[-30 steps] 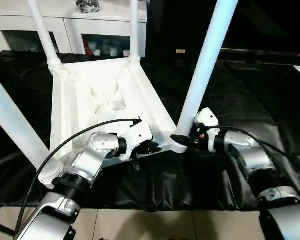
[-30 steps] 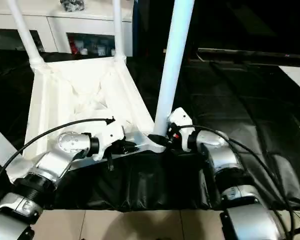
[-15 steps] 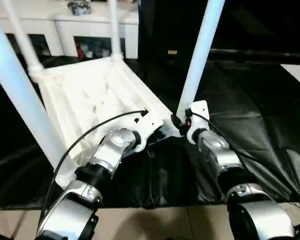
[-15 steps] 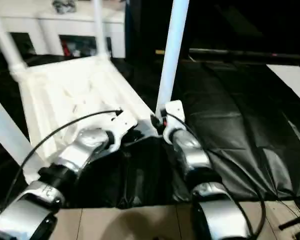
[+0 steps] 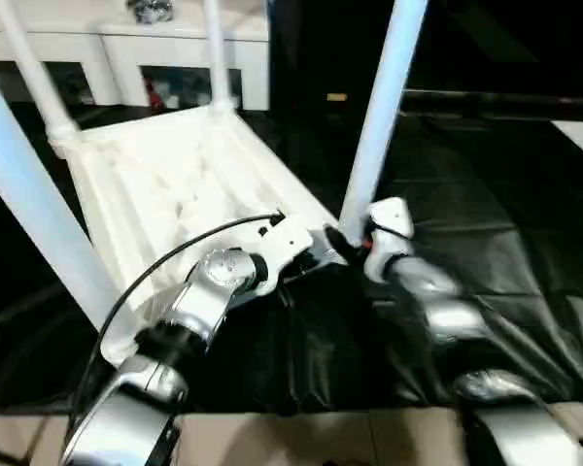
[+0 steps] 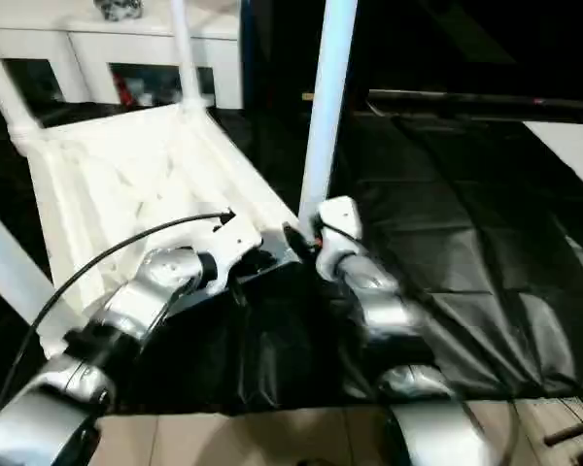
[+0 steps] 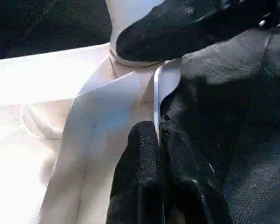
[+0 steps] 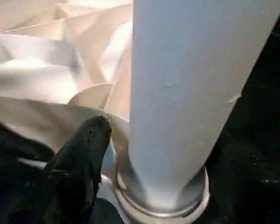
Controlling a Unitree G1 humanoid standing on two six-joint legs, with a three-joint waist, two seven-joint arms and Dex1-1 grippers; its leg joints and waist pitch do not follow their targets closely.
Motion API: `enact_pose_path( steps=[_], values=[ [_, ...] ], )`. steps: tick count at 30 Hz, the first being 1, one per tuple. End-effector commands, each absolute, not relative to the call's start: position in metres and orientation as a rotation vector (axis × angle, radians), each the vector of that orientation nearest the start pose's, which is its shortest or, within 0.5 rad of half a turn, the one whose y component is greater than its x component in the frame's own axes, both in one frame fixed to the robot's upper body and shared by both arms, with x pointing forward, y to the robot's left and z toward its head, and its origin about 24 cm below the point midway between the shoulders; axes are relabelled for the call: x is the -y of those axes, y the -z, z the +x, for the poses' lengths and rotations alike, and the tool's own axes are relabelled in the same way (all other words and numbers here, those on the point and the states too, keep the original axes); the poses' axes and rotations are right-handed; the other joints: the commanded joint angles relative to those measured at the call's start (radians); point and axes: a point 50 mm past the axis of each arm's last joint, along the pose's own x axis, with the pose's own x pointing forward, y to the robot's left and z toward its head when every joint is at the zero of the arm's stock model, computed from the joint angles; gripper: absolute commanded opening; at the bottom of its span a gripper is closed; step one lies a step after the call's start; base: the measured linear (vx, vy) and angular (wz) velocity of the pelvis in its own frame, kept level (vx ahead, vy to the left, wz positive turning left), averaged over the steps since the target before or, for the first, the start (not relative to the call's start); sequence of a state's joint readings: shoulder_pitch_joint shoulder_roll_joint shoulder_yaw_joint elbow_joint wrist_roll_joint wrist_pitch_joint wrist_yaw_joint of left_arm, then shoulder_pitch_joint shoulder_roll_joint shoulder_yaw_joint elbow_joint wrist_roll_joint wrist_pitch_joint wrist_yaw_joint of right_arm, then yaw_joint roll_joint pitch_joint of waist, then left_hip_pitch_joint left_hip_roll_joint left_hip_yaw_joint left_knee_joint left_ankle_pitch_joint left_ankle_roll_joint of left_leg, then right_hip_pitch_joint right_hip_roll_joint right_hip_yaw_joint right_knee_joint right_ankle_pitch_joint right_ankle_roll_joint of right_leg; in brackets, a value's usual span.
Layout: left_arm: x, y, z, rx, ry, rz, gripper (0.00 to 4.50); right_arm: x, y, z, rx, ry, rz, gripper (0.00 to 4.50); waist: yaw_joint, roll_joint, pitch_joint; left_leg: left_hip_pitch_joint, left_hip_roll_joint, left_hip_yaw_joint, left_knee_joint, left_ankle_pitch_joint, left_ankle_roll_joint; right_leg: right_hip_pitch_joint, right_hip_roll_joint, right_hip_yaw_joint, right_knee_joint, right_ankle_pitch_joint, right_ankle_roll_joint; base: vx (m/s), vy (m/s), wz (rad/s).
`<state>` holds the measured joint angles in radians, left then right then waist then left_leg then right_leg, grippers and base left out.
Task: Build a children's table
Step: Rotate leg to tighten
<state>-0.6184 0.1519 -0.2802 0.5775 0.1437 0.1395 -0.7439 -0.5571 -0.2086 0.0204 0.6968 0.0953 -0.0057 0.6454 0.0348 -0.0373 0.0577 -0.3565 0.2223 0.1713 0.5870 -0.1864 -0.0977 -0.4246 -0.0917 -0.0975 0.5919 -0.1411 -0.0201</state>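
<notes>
With four legs standing in corner sockets: tabletop (image 5: 165, 184) upside-down on black sheet (image 5: 496, 223), assembly near done. Left gripper (image 7: 157, 140) pinching tabletop's near rim. Right gripper (image 5: 342, 245) at near-right leg (image 5: 379, 107) base, closure unclear.

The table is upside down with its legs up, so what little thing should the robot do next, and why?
Probably let go of the near-right leg and draw the right gripper away. The left gripper is pinching the tabletop edge, steadying it, and the right gripper sits at that leg's base. All four legs stand up, so letting go of this last leg seems sensible.
</notes>
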Motion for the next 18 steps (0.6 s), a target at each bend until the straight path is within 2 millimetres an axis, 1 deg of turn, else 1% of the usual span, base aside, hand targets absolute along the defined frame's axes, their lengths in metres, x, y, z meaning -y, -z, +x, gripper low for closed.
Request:
enact_pose_path(
  steps=[1,2,3,4,5,6,7,8,9,10,11,12,13,15,16,17,18],
  values=[
    [-0.059,-0.069,0.327,-0.186,1.051,0.343,0.55,0.14,-0.064,0.334,-0.123,-0.839,-0.087,3.25,0.013,-0.014,-0.076,-0.005,0.006,0.013,-0.056,-0.171,0.104,0.073,-0.045,0.045,-0.063,-0.274,-0.193,0.0,0.0,0.0],
    [-0.06,-0.07,0.326,-0.182,1.044,0.332,0.55,0.148,-0.069,0.332,-0.111,-0.862,-0.072,3.25,0.014,-0.018,-0.076,-0.008,0.006,0.014,-0.056,-0.163,0.111,0.071,-0.042,0.045,-0.063,-0.264,-0.197,0.0,0.0,0.0],
    [-0.06,-0.071,0.326,-0.178,1.04,0.331,0.75,0.152,-0.072,0.331,-0.105,-0.871,-0.063,3.25,0.014,-0.018,-0.076,-0.008,0.006,0.014,-0.056,-0.163,0.111,0.071,-0.042,0.045,-0.063,-0.264,-0.197,0.0,0.0,0.0],
    [-0.062,-0.074,0.325,-0.163,1.022,0.327,0.91,0.159,-0.077,0.329,-0.094,-0.889,-0.052,3.25,0.017,-0.018,-0.079,-0.01,0.009,0.011,-0.055,-0.151,0.115,0.07,-0.042,0.044,-0.058,-0.24,-0.2,0.0,0.0,0.0],
    [-0.062,-0.074,0.325,-0.163,1.022,0.327,0.98,0.159,-0.077,0.329,-0.094,-0.889,-0.052,3.25,0.018,-0.019,-0.079,-0.012,0.01,0.011,-0.055,-0.149,0.116,0.07,-0.042,0.044,-0.057,-0.235,-0.201,0.0,0.0,0.0],
    [-0.063,-0.077,0.326,-0.145,0.994,0.315,1.0,0.166,-0.08,0.326,-0.093,-0.91,-0.047,3.25,0.017,-0.021,-0.078,-0.013,0.009,0.011,-0.054,-0.152,0.114,0.068,-0.041,0.043,-0.058,-0.241,-0.199,0.0,0.0,0.0],
    [-0.066,-0.081,0.325,-0.128,0.979,0.306,1.07,0.172,-0.081,0.323,-0.1,-0.94,-0.061,3.25,0.017,-0.026,-0.078,-0.013,0.009,0.012,-0.052,-0.153,0.114,0.067,-0.041,0.043,-0.059,-0.245,-0.197,0.0,0.0,0.0],
    [-0.068,-0.084,0.324,-0.118,0.963,0.302,1.21,0.176,-0.083,0.32,-0.111,-0.968,-0.068,3.25,0.021,-0.026,-0.075,-0.011,0.009,0.014,-0.051,-0.162,0.112,0.065,-0.041,0.043,-0.062,-0.268,-0.193,0.0,0.0,0.0],
    [-0.069,-0.085,0.323,-0.113,0.955,0.3,1.35,0.179,-0.083,0.317,-0.12,-0.985,-0.073,3.25,0.022,-0.028,-0.074,-0.012,0.008,0.014,-0.051,-0.168,0.11,0.064,-0.04,0.043,-0.065,-0.292,-0.181,0.0,0.0,0.0],
    [-0.071,-0.085,0.321,-0.115,0.952,0.295,1.42,0.181,-0.083,0.315,-0.127,-1.004,-0.084,3.25,0.024,-0.03,-0.074,-0.013,0.007,0.013,-0.052,-0.171,0.105,0.064,-0.04,0.042,-0.066,-0.314,-0.167,0.0,0.0,0.0],
    [-0.072,-0.085,0.319,-0.118,0.952,0.292,1.42,0.181,-0.083,0.314,-0.135,-1.018,-0.089,3.25,0.024,-0.03,-0.074,-0.013,0.007,0.013,-0.052,-0.171,0.104,0.064,-0.04,0.042,-0.067,-0.324,-0.16,0.0,0.0,0.0],
    [-0.076,-0.084,0.314,-0.127,0.946,0.288,1.47,0.182,-0.084,0.308,-0.161,-1.066,-0.103,3.25,0.022,-0.032,-0.073,-0.016,0.005,0.013,-0.052,-0.176,0.1,0.064,-0.039,0.04,-0.069,-0.346,-0.145,0.0,0.0,0.0],
    [-0.079,-0.083,0.309,-0.135,0.946,0.279,1.6,0.183,-0.083,0.305,-0.179,-1.094,-0.123,3.25,0.025,-0.034,-0.074,-0.015,0.008,0.011,-0.052,-0.17,0.097,0.064,-0.04,0.041,-0.068,-0.347,-0.139,0.0,0.0,0.0],
    [-0.086,-0.082,0.301,-0.146,0.934,0.269,1.8,0.182,-0.081,0.301,-0.209,-1.123,-0.132,3.25,0.023,-0.031,-0.073,-0.016,0.011,0.009,-0.054,-0.173,0.093,0.063,-0.04,0.041,-0.065,-0.352,-0.141,0.0,0.0,0.0],
    [-0.09,-0.081,0.296,-0.151,0.927,0.263,1.84,0.182,-0.08,0.299,-0.219,-1.137,-0.132,3.25,0.02,-0.031,-0.071,-0.016,0.009,0.012,-0.053,-0.18,0.094,0.057,-0.037,0.04,-0.072,-0.364,-0.136,0.0,0.0,0.0],
    [-0.091,-0.081,0.295,-0.153,0.925,0.262,1.84,0.182,-0.08,0.299,-0.223,-1.141,-0.13,3.25,0.02,-0.03,-0.072,-0.014,0.01,0.01,-0.054,-0.185,0.09,0.058,-0.038,0.04,-0.069,-0.367,-0.137,0.0,0.0,0.0],
    [-0.095,-0.081,0.289,-0.156,0.925,0.254,2.03,0.181,-0.079,0.296,-0.235,-1.166,-0.116,3.25,0.02,-0.029,-0.069,-0.015,0.009,0.011,-0.055,-0.193,0.087,0.056,-0.037,0.04,-0.074,-0.383,-0.133,0.0,0.0,0.0]
  ],
)
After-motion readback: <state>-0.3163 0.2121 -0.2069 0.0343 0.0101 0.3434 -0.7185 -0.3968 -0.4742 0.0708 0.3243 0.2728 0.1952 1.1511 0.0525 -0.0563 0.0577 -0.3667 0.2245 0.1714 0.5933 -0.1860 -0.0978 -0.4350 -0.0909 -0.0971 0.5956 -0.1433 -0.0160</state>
